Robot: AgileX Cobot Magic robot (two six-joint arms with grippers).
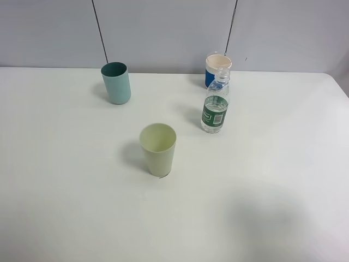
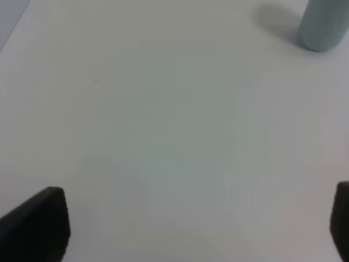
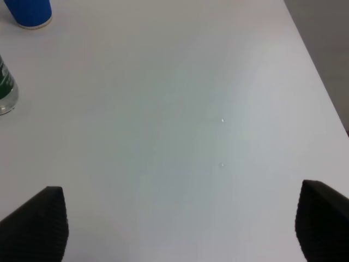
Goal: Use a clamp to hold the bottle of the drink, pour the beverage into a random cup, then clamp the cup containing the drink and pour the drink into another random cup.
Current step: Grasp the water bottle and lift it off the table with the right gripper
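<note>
**Exterior high view.** I see the white tabletop (image 1: 65,207) carrying four upright items. The bottle (image 1: 215,106) stands right of centre, just in front of the blue cup (image 1: 217,68) with its cream rim. The bottle's neck overlaps that cup in the picture. The pale yellow-green cup (image 1: 158,148) stands near the middle, well apart from the bottle. The teal cup (image 1: 116,83) stands toward the far left.

**Left wrist view.** The left end effector (image 2: 188,224) hangs over bare tabletop. Its two dark fingers (image 2: 35,224) are spread wide with nothing between them. The base of the teal cup (image 2: 322,24) shows ahead, well apart from them.

**Right wrist view.** The right end effector (image 3: 180,221) is likewise spread wide and holds nothing. Ahead and off to one side I see the base of the bottle (image 3: 5,90) and the blue cup (image 3: 28,12), both well apart from the fingers.
</note>
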